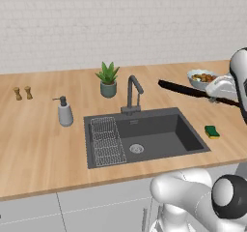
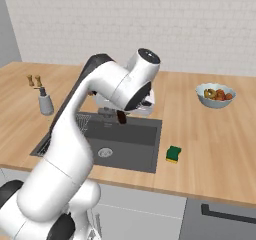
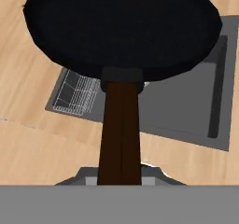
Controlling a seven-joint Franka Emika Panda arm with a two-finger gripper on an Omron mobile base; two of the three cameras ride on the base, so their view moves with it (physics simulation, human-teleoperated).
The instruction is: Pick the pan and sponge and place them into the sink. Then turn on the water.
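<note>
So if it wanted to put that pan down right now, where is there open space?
The sink basin is bare right of the wire rack, around the drain. The counter is open left of the soap dispenser. The right side is tighter: the sponge sits beside the sink and the fruit bowl behind. The pan hangs over the sink.

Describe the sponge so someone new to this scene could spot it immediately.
Start at the dark grey sink set into the wooden counter. On the wood just past its right rim, nearer the front edge than the fruit bowl, lies the sponge: a small block, green over yellow, the only such thing there.
</note>
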